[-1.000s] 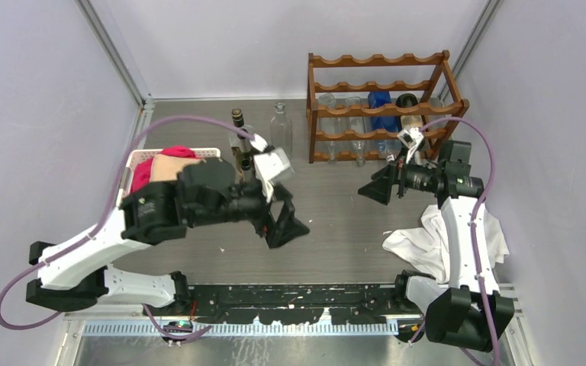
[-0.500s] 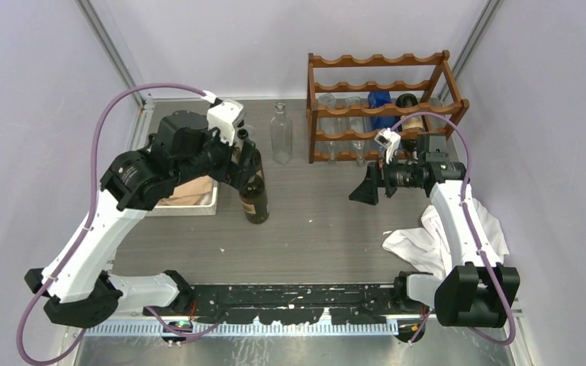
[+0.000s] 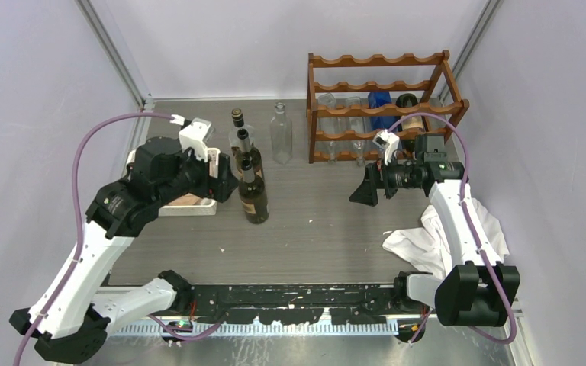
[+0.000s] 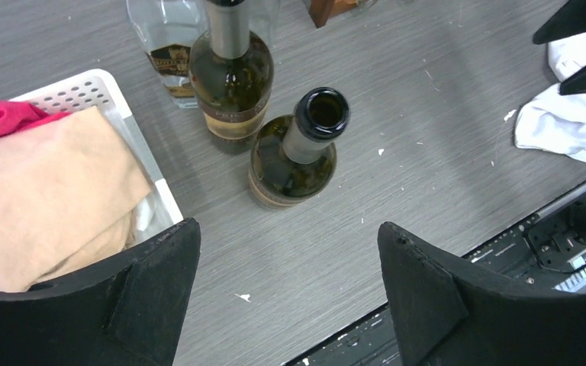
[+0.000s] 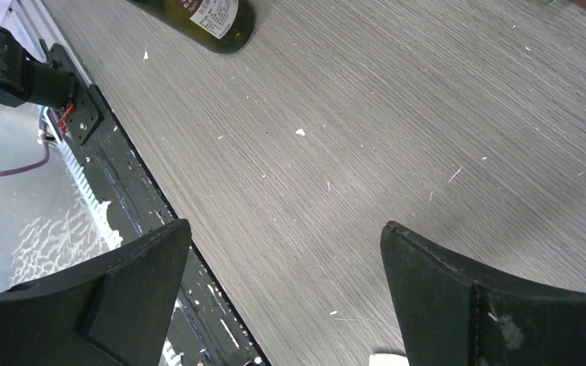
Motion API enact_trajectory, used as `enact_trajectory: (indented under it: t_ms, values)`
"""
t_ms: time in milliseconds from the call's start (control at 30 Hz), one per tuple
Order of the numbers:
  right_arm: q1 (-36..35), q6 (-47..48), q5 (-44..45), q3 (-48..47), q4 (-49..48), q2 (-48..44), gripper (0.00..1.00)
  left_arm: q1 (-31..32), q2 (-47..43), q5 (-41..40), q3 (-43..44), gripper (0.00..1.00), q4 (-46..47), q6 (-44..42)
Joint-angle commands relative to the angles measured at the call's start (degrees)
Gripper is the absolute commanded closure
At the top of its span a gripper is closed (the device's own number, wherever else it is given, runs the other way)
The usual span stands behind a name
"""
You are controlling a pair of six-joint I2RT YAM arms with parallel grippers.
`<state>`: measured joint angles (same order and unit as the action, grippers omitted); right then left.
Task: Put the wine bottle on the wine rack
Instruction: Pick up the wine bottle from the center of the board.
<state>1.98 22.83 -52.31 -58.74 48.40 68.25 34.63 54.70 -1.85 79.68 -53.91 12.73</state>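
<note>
Bottle labels are too blurred to read. Four bottles stand left of the wine rack (image 3: 381,107), and the foremost is the dark, open-necked wine bottle (image 4: 297,149), upright. The left gripper (image 4: 286,229), on that bottle's side away from the rack, gapes wide and empty. The right gripper (image 5: 284,227), just before the rack, is spread wide too, holding nothing.

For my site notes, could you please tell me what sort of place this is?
Probably a robot test cell: plain wall panels, two arms bolted to the table, a staged wine rack.
</note>
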Motion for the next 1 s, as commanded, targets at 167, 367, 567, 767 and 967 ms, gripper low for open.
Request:
enact_trajectory:
  t_ms: [167,367,567,767,967]
  values:
    - [-1.61,1.79,1.95,-3.02,0.14,1.37,0.0,-2.72,-4.78,-0.19,-7.77,0.12,11.74,5.68]
    - [-3.86,2.37,3.23,-3.18,0.43,2.92,0.0,-2.78,-6.21,-2.79,-8.66,0.16,10.59,11.17]
    - [-5.11,2.99,3.71,-3.84,1.52,3.99,0.0,-2.65,-2.87,-4.7,-6.36,0.21,9.42,15.89]
    - [-5.41,3.04,4.24,-3.75,1.57,4.51,0.0,3.48,4.15,-11.78,-0.25,0.19,8.39,17.09]
    - [-5.46,3.1,4.68,-3.75,1.49,4.44,0.0,16.44,13.12,-38.35,5.82,0.13,2.85,19.2]
